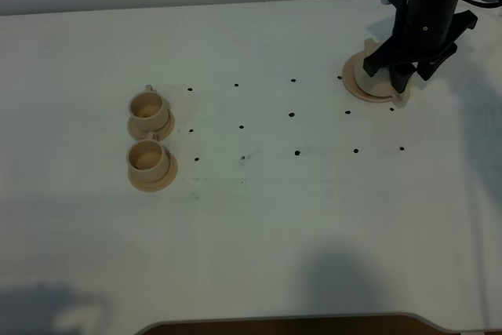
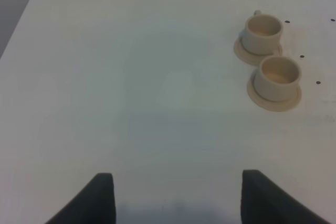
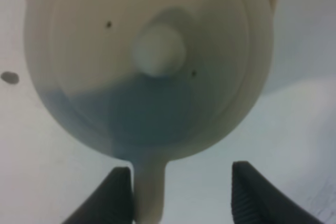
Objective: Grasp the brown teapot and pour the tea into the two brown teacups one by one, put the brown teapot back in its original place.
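The brown teapot [image 1: 363, 73] sits on its flat round disc [image 1: 376, 96] at the far right of the table. My right gripper [image 1: 409, 78] hangs just over it. In the right wrist view the teapot's lid knob [image 3: 157, 51] shows from above, and its loop handle [image 3: 149, 195] lies between my open right gripper's [image 3: 181, 195] fingers, close to one finger [image 3: 118, 195]. The two brown teacups [image 1: 147, 105] [image 1: 147, 157] stand on their saucers at the left, one behind the other. My left gripper [image 2: 178, 198] is open and empty over bare table, short of the cups [image 2: 263, 31] [image 2: 278, 76].
The white table [image 1: 259, 233] has a grid of small black dots [image 1: 292, 114] between the cups and the teapot. Its dark front edge [image 1: 290, 325] shows at the bottom. The left arm is out of the high view.
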Motion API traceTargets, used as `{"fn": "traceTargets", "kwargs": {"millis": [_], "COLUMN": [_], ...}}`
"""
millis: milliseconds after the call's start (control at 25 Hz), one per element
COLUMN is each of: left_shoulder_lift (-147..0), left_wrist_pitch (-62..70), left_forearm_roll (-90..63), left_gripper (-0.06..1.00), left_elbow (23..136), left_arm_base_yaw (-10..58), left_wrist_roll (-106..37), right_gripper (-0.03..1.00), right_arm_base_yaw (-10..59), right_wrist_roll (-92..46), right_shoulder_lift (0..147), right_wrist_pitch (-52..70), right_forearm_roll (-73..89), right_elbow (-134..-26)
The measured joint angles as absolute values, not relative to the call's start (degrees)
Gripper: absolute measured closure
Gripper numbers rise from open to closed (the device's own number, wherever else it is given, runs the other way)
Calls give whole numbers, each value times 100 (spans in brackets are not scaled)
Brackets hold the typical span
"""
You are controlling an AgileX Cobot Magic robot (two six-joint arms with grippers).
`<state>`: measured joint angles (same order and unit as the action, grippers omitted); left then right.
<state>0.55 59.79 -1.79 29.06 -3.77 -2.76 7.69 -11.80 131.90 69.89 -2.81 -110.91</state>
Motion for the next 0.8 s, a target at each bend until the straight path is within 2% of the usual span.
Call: {"fn": "traceTargets", "kwargs": {"millis": [680,800], "left_shoulder_lift": [55,55], "left_wrist_pitch": [5979,5979], "left_forearm_roll": [-179,-179], "left_gripper": [39,39], "left_elbow": [2906,2906], "left_arm_base_yaw": [-377,-377], "left_wrist_roll": [-276,-276], "right_gripper": [61,65], "right_arm_base_yaw": [769,769], "right_wrist_roll": [-1328,-1347], "right_shoulder_lift": [13190,13190], "right_wrist_pitch": [6989,6989], "right_forearm_roll": [-68,0], "right_elbow": [-11091,-11091]}}
